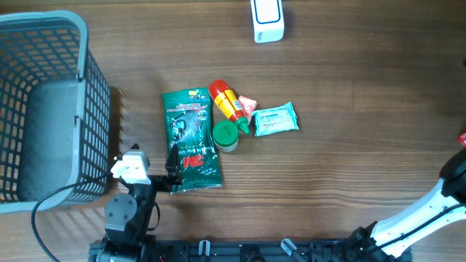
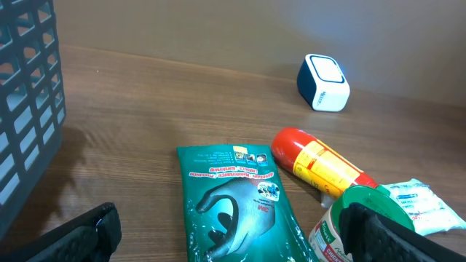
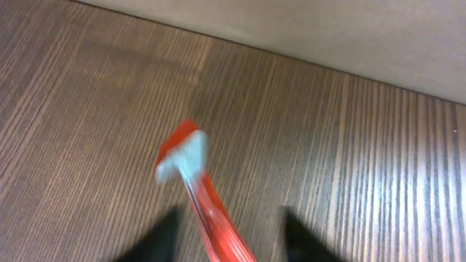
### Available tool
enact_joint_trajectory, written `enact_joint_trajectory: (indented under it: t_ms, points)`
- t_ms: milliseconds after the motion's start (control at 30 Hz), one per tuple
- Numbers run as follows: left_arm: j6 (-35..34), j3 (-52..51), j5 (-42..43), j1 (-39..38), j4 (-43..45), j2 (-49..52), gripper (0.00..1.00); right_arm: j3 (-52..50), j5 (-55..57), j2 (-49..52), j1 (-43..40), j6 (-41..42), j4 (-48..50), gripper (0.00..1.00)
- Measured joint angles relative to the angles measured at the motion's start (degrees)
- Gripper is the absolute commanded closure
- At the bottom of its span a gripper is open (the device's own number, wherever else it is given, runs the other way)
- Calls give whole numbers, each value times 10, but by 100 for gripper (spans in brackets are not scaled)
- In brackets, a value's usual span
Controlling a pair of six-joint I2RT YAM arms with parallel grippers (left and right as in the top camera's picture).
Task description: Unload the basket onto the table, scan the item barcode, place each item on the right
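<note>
**Left pincer.** Check the left pincer (image 2: pixel 229 218) in the left wrist view: the jaws stand wide and hold nothing. One dark finger shows at the lower left of the frame and the other at the lower right. The green glove packet (image 2: pixel 240 207) lies flat on the wooden surface (image 2: pixel 160 94), printed face up, between and below the two fingers. Its long side runs away from the pincer. In the overhead view, the pincer sits over the packet's lower left corner.

**Other goods.** Look just right of the packet for a close cluster:
- a red-and-yellow bottle (image 1: pixel 227 102) lying on its side
- a green-lidded jar (image 1: pixel 225 135) against the packet's right edge
- a small pink sachet (image 1: pixel 248 106)
- a pale teal packet (image 1: pixel 276 118)

The barcode scanner (image 1: pixel 267 20), white with a blue side, stands at the far edge of the surface, well apart from the left pincer. A grey mesh basket (image 1: pixel 95 131) stands at the left, near the left arm.

**Right pincer.** The right wrist view is blurred. The right pincer (image 3: pixel 231 218) shows as two dark fingers set apart at the bottom of the frame. A slim red item with a white end (image 3: pixel 191 164) lies between them and points away from the pincer. Bare surface shows on each side of it, so the jaws read as parted and not clamped. You cannot tell what the item is.
</note>
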Motion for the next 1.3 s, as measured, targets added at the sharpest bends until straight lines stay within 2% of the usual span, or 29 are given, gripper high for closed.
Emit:
enact_joint_trajectory:
  t_ms: [133, 233, 367, 467, 533, 600, 733, 933, 1033, 1167, 1300]
  points:
    - [0, 0, 0, 0, 0, 0, 0, 0, -10, -51, 0, 0, -3, 0]
    - [0, 0, 0, 0, 0, 0, 0, 0, -58, -156, 8, 1, -21, 0]
    - [0, 0, 0, 0, 0, 0, 0, 2, -214, -293, 49, 28, -75, 0]
    - [0, 0, 0, 0, 0, 0, 0, 4, -334, -319, 93, 117, -171, 1]
    - [0, 0, 0, 0, 0, 0, 0, 1, -414, -318, 137, 186, -240, 0]
    - [0, 0, 0, 0, 0, 0, 0, -2, -454, -318, 185, 219, -293, 0]
    - [0, 0, 0, 0, 0, 0, 0, -32, -474, -304, 344, 245, -275, 0]
    - [0, 0, 0, 0, 0, 0, 0, -48, -473, -187, 528, 284, -249, 28]
    - [0, 0, 0, 0, 0, 0, 0, -49, -474, -124, 581, 343, -249, 37]
    - [0, 0, 0, 0, 0, 0, 0, -54, -474, -60, 614, 394, -249, 37]
    - [0, 0, 0, 0, 0, 0, 0, -55, -445, -55, 614, 426, -243, 37]
